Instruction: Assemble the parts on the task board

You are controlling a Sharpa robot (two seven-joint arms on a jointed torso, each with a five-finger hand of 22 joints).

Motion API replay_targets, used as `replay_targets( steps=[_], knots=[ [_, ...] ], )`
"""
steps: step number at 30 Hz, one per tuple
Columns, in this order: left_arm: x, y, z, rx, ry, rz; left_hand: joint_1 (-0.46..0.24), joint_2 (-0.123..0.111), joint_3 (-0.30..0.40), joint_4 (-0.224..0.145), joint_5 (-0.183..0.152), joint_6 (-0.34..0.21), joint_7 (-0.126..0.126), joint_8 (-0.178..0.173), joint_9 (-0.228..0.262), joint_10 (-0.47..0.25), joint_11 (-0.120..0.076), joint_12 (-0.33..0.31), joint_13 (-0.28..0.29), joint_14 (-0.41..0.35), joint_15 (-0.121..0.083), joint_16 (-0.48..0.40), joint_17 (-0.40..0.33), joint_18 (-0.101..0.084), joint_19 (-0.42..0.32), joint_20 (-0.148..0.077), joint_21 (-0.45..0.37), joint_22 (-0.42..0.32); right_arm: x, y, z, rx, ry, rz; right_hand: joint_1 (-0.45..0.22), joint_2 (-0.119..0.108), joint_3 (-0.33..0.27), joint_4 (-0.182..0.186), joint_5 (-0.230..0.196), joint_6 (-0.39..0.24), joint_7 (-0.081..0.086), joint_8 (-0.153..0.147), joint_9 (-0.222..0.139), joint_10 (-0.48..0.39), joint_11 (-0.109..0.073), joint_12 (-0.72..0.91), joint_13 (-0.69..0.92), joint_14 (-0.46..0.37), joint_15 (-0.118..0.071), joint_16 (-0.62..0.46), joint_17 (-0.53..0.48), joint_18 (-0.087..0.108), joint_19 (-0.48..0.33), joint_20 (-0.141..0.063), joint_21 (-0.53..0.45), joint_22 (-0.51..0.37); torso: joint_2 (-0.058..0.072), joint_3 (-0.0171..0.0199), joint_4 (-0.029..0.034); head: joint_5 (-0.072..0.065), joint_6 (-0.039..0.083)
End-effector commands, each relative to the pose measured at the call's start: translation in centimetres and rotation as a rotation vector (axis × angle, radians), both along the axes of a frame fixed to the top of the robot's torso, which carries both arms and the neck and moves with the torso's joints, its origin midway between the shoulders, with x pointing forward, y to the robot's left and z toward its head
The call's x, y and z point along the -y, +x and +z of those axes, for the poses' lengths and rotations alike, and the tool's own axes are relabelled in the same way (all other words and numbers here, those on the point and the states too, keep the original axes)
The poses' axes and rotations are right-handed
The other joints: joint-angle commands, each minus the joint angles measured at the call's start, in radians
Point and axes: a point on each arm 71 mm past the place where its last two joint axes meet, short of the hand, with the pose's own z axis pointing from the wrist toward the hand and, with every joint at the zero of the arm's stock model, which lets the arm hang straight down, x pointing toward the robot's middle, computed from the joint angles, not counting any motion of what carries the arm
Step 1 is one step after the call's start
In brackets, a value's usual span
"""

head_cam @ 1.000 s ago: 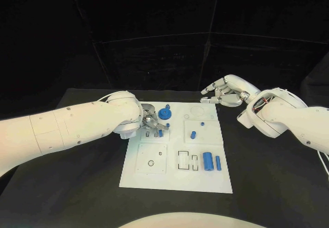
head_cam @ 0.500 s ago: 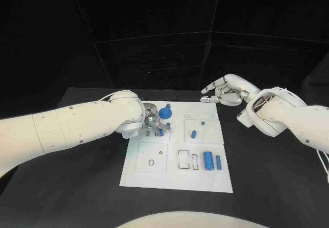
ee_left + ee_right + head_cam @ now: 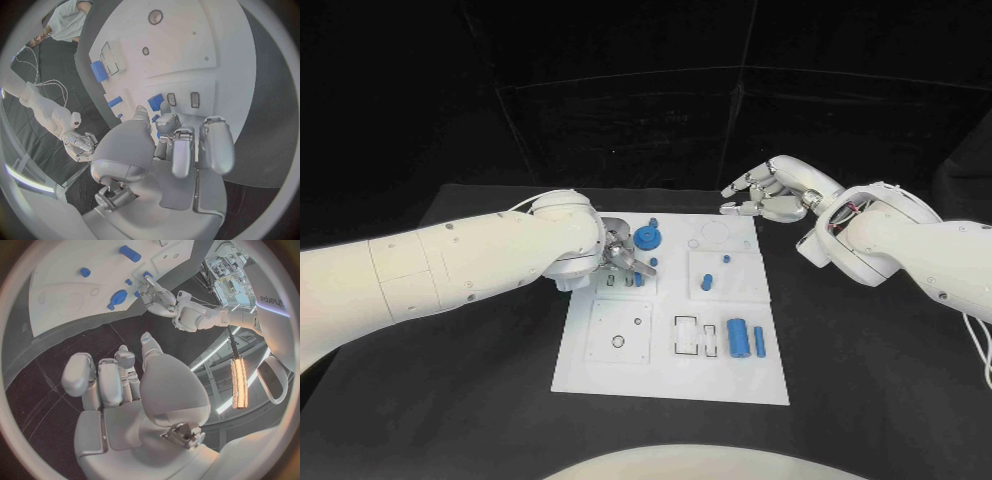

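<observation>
Near the far left corner of the board (image 3: 733,385) we are seeing the left hand (image 3: 620,258) reaching down over the white plate, its fingers (image 3: 177,150) bent in close together above two small slots. A small blue part (image 3: 155,102) is lying just beyond the fingertips in the left wrist view, but we cannot tell if the hand is pinching it or only touching it. Just beside this hand, toward the far edge, a round blue part (image 3: 648,238) is sitting on the board. Near the middle of the board two small blue pegs (image 3: 710,279) are standing in a raised square. Toward the near right corner a blue cylinder (image 3: 737,338) and a thinner blue pin (image 3: 760,342) are lying side by side, apart from each other. The right hand (image 3: 769,192) is hovering beyond the far right corner of the board, above the black table (image 3: 877,380). Its fingers are curling loosely inward with gaps between them and it is holding nothing.
</observation>
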Motion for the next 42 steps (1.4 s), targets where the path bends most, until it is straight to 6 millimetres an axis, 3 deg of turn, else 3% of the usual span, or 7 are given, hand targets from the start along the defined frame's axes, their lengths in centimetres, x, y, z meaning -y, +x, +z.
replay_targets(
  steps=[1, 19, 30, 35, 37, 38, 42],
  knots=[
    [-0.04, -0.02, -0.02, -0.014, 0.027, -0.012, 0.012, 0.0, 0.002, -0.011, 0.001, -0.007, -0.002, 0.005, 0.003, -0.006, 0.0, -0.001, -0.001, 0.105, -0.002, 0.003, 0.263, -0.011, 0.007, -0.003, 0.003, 0.001, -0.12, 0.04, 0.09, -0.006, 0.001, 0.008, 0.009, 0.004, -0.004, -0.002, 0.007, -0.001, 0.002, 0.005, 0.0, -0.005, -0.002, -0.002, -0.001, 0.031, -0.003, -0.003, 0.0, 0.015, -0.005, 0.001, -0.004, -0.001, 0.0, 0.0002, -0.0008, 0.0, 0.0],
    [0.25, 0.12, 0.1, 0.009, 0.004, -0.003, 0.081, 0.043, 0.059, -0.046, 0.002, -0.015, -0.003, 0.008, 0.025, -0.007, -0.001, 0.002, -0.001, 0.105, -0.003, 0.003, 0.263, -0.011, 0.005, -0.003, 0.006, 0.007, -0.5, 0.13, -0.03, -0.016, -0.003, 0.019, 0.018, 0.008, -0.007, -0.006, 0.023, -0.002, 0.002, 0.007, 0.0, -0.006, -0.003, -0.005, -0.004, 0.032, -0.004, -0.005, -0.001, 0.015, -0.004, 0.0, -0.005, -0.003, 0.0, 0.0003, 0.0005, -0.001, -0.004],
    [0.43, 0.11, 0.26, 0.027, -0.027, -0.016, 0.289, 0.044, 0.271, -0.193, 0.031, -0.048, -0.013, -0.04, 0.015, -0.032, -0.013, -0.026, -0.018, 0.105, -0.015, 0.003, 0.263, -0.009, 0.001, -0.016, 0.003, 0.004, -0.69, 0.36, -0.15, -0.019, -0.005, 0.022, 0.029, 0.009, -0.01, -0.012, 0.039, -0.003, 0.002, 0.009, -0.001, -0.009, -0.003, -0.009, -0.008, 0.032, -0.004, -0.008, -0.003, 0.016, -0.005, -0.001, -0.007, -0.005, 0.0, -0.0002, -0.0001, -0.001, -0.007],
    [0.21, 0.12, 0.32, 0.035, -0.037, -0.014, 0.183, -0.112, 0.654, -0.198, 0.063, -0.038, 0.019, -0.057, 0.023, -0.027, -0.003, -0.046, -0.037, 0.105, -0.002, 0.003, 0.263, -0.008, -0.001, -0.009, 0.002, 0.008, -0.71, 0.4, -0.18, -0.02, -0.006, 0.023, 0.031, 0.009, -0.01, -0.014, 0.042, -0.004, 0.002, 0.009, -0.001, -0.009, -0.003, -0.009, -0.009, 0.032, -0.004, -0.008, -0.003, 0.016, -0.005, -0.001, -0.007, -0.006, 0.0, -0.0002, 0.0001, -0.001, -0.009],
    [0.03, 0.13, 0.35, 0.039, -0.041, -0.009, 0.192, -0.122, 0.681, -0.212, 0.066, -0.042, 0.002, -0.057, 0.024, -0.027, -0.003, -0.046, -0.038, 0.105, -0.002, 0.003, 0.263, -0.01, 0.0, -0.005, 0.002, 0.009, -0.71, 0.41, -0.18, -0.021, -0.006, 0.023, 0.031, 0.009, -0.01, -0.014, 0.042, -0.004, 0.002, 0.009, -0.001, -0.009, -0.003, -0.009, -0.009, 0.032, -0.004, -0.008, -0.003, 0.016, -0.005, -0.001, -0.007, -0.006, 0.0, -0.0003, 0.0004, -0.001, -0.009],
    [-0.08, 0.13, 0.37, 0.042, -0.043, -0.006, 0.114, -0.191, 0.86, -0.222, 0.059, -0.039, 0.003, -0.04, 0.048, -0.018, -0.003, -0.041, -0.038, 0.105, -0.001, 0.003, 0.263, -0.009, -0.001, -0.003, 0.002, 0.011, -0.72, 0.42, -0.19, -0.021, -0.006, 0.023, 0.031, 0.009, -0.01, -0.014, 0.042, -0.004, 0.002, 0.009, -0.001, -0.009, -0.003, -0.009, -0.009, 0.032, -0.004, -0.008, -0.003, 0.016, -0.005, -0.001, -0.007, -0.006, 0.0, -0.0004, 0.0005, -0.001, -0.009],
    [-0.47, 0.11, 0.5, 0.058, -0.057, 0.005, 0.056, -0.226, 0.966, -0.248, 0.055, -0.042, 0.004, -0.022, 0.072, -0.01, -0.003, -0.035, -0.037, 0.105, -0.002, 0.003, 0.263, -0.009, 0.0, -0.003, 0.002, 0.014, -0.72, 0.44, -0.2, -0.021, -0.006, 0.023, 0.031, 0.009, -0.01, -0.014, 0.043, -0.004, 0.002, 0.009, -0.001, -0.009, -0.003, -0.009, -0.009, 0.032, -0.004, -0.008, -0.003, 0.016, -0.005, -0.001, -0.008, -0.006, 0.0, -0.0003, 0.0004, -0.001, -0.01]
  ],
)
